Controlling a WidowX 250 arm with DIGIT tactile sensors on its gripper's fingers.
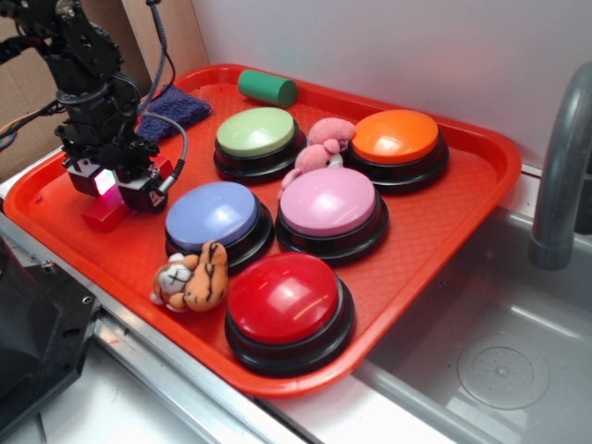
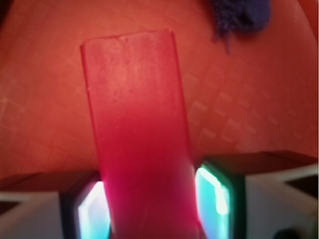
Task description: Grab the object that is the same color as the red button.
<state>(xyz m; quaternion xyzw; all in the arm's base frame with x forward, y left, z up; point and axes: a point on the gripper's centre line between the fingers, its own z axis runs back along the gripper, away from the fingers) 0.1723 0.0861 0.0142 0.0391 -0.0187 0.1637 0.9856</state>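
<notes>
On my wrist feed the gripper [image 2: 152, 204] is clamped on the red block [image 2: 137, 129], one lit pad [image 2: 212, 196] pressed against each long side. From the outside camera I see the gripper [image 1: 109, 185] at the left end of the red tray [image 1: 444, 222], with the block [image 1: 104, 215] under it, low over the tray floor; I cannot tell whether it touches. A blue cloth [image 1: 171, 109] lies just behind. The red button [image 1: 289, 305] sits well apart at the tray's front edge, beside a small tiger toy [image 1: 192, 277].
</notes>
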